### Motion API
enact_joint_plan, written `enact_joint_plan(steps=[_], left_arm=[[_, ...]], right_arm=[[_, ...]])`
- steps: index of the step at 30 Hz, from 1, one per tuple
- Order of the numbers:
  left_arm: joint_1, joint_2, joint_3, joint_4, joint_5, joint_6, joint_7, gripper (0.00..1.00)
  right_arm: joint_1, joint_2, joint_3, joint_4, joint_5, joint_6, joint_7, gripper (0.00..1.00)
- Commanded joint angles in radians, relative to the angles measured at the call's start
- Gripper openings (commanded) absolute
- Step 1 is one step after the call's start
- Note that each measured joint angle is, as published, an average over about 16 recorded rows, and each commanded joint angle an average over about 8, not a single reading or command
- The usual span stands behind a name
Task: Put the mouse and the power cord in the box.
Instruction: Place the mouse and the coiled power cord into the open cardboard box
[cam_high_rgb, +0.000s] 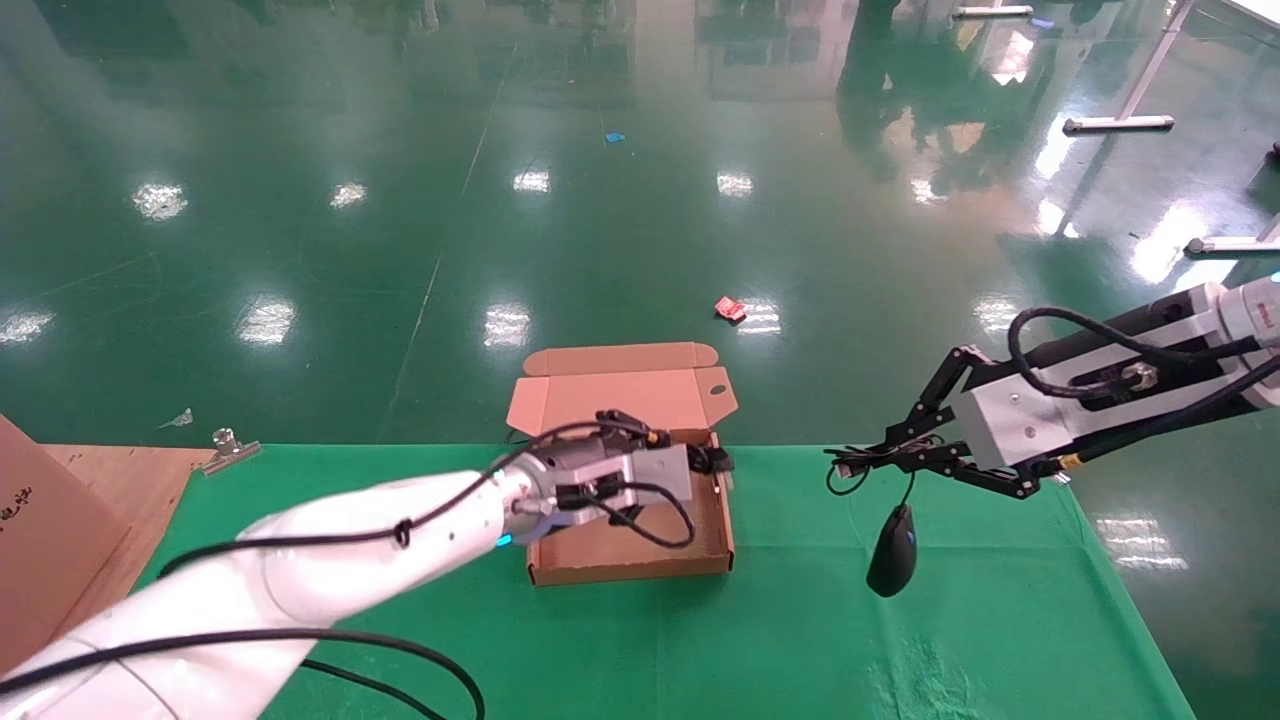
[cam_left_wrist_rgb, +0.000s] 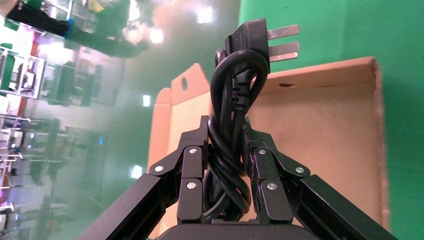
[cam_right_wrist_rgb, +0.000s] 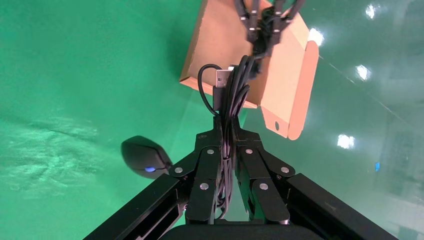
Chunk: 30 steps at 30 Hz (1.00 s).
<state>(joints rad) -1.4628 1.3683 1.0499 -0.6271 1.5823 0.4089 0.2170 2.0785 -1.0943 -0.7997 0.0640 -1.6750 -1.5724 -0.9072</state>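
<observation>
The brown box (cam_high_rgb: 630, 573) lies open at the middle of the green table, its lid (cam_high_rgb: 620, 395) folded back. My left gripper (cam_high_rgb: 708, 462) hovers over the box's far right corner, shut on the power cord (cam_left_wrist_rgb: 234, 95), a thick twisted black bundle whose plug (cam_left_wrist_rgb: 252, 39) and prongs stick out past the fingertips. To the right of the box, above the cloth, my right gripper (cam_high_rgb: 850, 460) is shut on the mouse's thin coiled wire (cam_right_wrist_rgb: 232, 85). The black mouse (cam_high_rgb: 893, 551) dangles from that wire just over the table, clear of the box.
A large cardboard carton (cam_high_rgb: 40, 540) and a wooden board (cam_high_rgb: 120, 480) with a metal clip (cam_high_rgb: 228, 445) sit at the left edge. The green cloth (cam_high_rgb: 900, 650) ends at the far edge behind the box. A red scrap (cam_high_rgb: 729, 309) lies on the floor.
</observation>
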Motion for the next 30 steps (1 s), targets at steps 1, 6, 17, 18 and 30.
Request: enact_joint_plan(steps=[1,6,17,18,30], left_arm=[[-0.006,-0.001,0.016,0.01,-0.04,0.007,0.019,1.0],[-0.015,-0.001,0.042,0.029,-0.115,0.004,0.072,1.0],[-0.04,-0.001,0.084,0.076,-0.263,0.017,0.153,1.0],[-0.045,-0.001,0.085,0.083,-0.279,0.021,0.154,1.0],[-0.078,-0.187,-0.045,0.061,-0.573,0.351,0.186,1.0]], right_arm=[[-0.004,-0.003,-0.001,-0.002,0.0,0.001,-0.002,0.0],[-0.015,-0.013,-0.001,-0.006,0.005,-0.001,-0.004,0.0],[-0.005,-0.037,-0.005,-0.008,0.01,-0.002,0.007,0.0],[-0.002,-0.042,-0.006,-0.007,0.01,-0.001,0.01,0.0],[0.008,-0.185,-0.007,0.006,0.012,0.088,0.072,0.0]])
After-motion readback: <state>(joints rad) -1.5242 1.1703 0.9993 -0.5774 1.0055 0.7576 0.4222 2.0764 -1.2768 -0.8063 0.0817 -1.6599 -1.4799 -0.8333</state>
